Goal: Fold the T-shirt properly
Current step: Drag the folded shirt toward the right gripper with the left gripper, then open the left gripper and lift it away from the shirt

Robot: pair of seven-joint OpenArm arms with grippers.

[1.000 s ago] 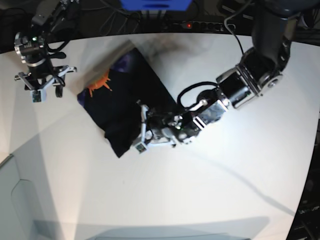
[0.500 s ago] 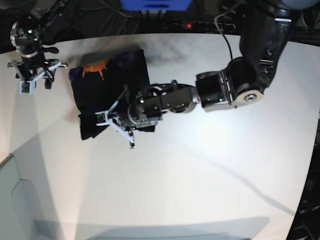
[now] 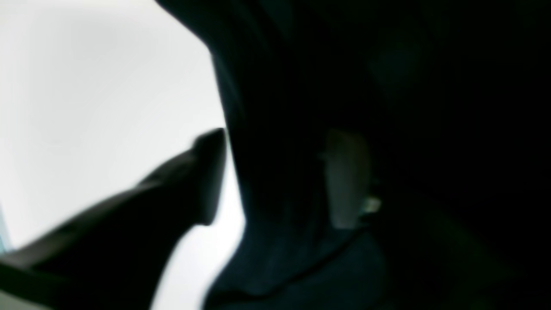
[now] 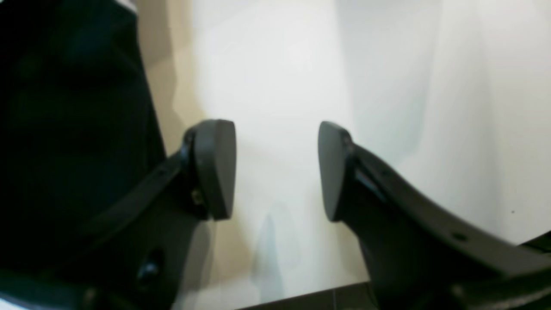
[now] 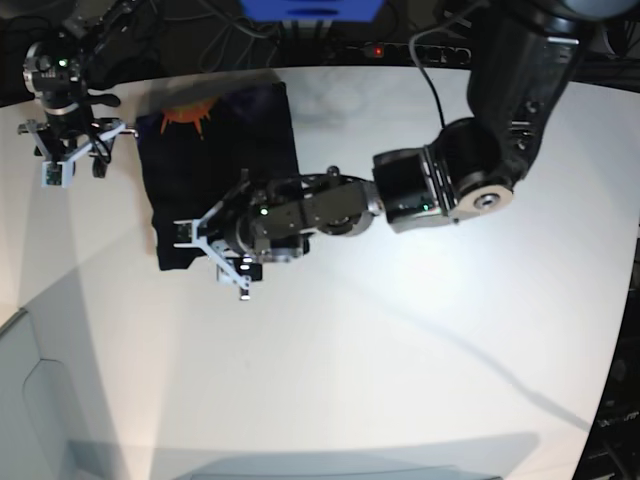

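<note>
Finds the T-shirt (image 5: 215,165) as a compact black rectangle at the far left part of the table (image 5: 420,360), squared to the table's edge, with the orange print (image 5: 190,113) facing up at its far end. Differs plainly from a second ago: then lay as a diamond nearer the middle, with the left gripper (image 5: 214,262) bunched at its near corner; since then slid toward the far left and turned square. Sees that claw now spread wide at the near edge of the cloth, low over it and gripping nothing. From the left wrist view, makes out one dark finger (image 3: 206,172) over bare table and the other pale one on the far side of the cloth's edge (blurred, so cannot tell whether either pad touches the fabric). Shows the right gripper (image 4: 277,168) just beside the far left edge of the shirt, parted wide over bare table, with nothing between the pads and the black cloth off to one side. Reads, as a judgement, like a release after a final drag and straighten: looks neatly folded and close to done. Leaves probably some work for the right gripper and lifting the left arm clear. Warrants care there, since a finger catching the edge on the way up could lift a layer and spoil the fold.
</note>
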